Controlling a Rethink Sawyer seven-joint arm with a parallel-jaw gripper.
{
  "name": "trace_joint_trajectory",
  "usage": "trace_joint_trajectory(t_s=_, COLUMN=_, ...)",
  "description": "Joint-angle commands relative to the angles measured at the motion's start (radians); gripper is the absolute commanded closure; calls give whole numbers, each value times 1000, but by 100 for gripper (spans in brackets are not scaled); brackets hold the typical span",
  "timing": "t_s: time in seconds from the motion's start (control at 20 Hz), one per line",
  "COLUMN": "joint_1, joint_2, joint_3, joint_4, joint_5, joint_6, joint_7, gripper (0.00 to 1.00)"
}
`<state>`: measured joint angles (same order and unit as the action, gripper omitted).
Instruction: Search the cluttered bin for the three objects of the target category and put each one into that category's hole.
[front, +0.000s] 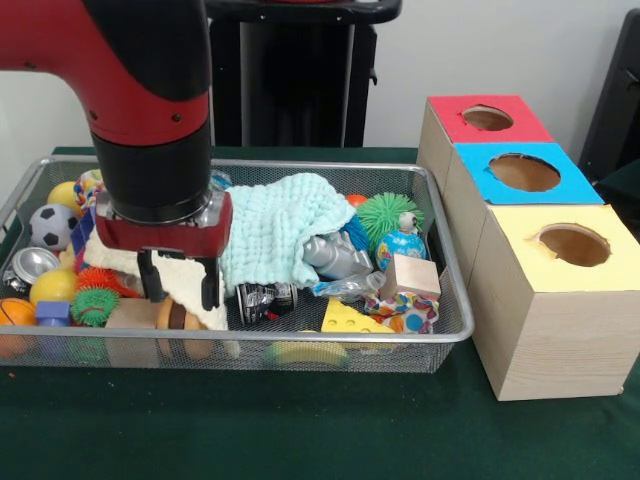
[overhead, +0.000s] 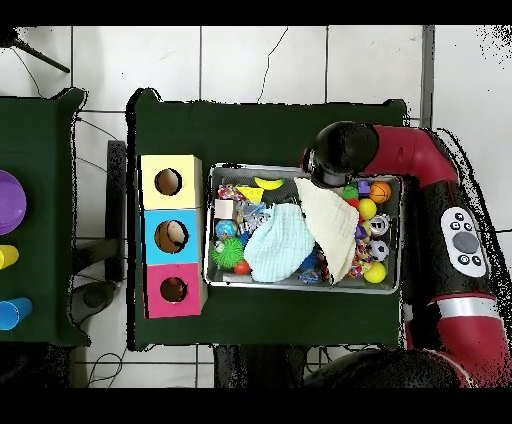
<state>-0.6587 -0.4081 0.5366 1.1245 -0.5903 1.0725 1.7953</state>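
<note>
**Ops:** I've got the arm above the wire bin (front: 440, 338), left of its middle in the front view. Gripper (front: 180, 285) sits over the cream cloth (front: 195, 278).

**Eng:** Jaw state?

**Ops:** Two black fingers (front: 210, 285) hang apart, spread wide, with the cream cloth between and behind them. I can't tell whether they pinch it; they read as released.

**Eng:** Where's the target stuff?

**Ops:** Category isn't marked, so I can't name the three. Visible in the bin: soccer ball (front: 50, 226), yellow ball (front: 62, 193), silver can (front: 30, 266), green spiky ring (front: 95, 307) near the gripper. A pale green cloth (front: 285, 228) is heaped mid-bin. Right of it: green spiky ball (front: 388, 215), globe ball (front: 401, 246), wooden block (front: 413, 276), cheese wedge (front: 352, 319).

**Eng:** Boxes?

**Ops:** Three in a row, just beside the bin's right end: red-topped box (front: 445, 125) farthest, blue-topped box (front: 480, 185) in the middle, yellow-topped box (front: 530, 290) nearest. Each has a round hole on top. Overhead, the cream cloth (overhead: 335, 225) runs diagonally across the bin (overhead: 300, 283), overlapping the pale green one (overhead: 275, 245).
</note>
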Motion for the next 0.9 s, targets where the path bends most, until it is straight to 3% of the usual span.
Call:
trace_joint_trajectory(t_s=0.05, joint_1=-11, joint_2=83, joint_3=-4, joint_4=41, joint_5=-84, joint_6=-136, joint_7=-206, gripper=0)
trace_joint_trajectory(t_s=0.6, joint_1=-2, joint_2=141, joint_3=-11, joint_4=23, joint_5=-110, joint_6=-204, joint_7=-213, gripper=0)
trace_joint_trajectory(t_s=0.9, joint_1=0, joint_2=117, joint_3=-21, joint_4=64, joint_5=-94, joint_6=-202, joint_7=-184, gripper=0)
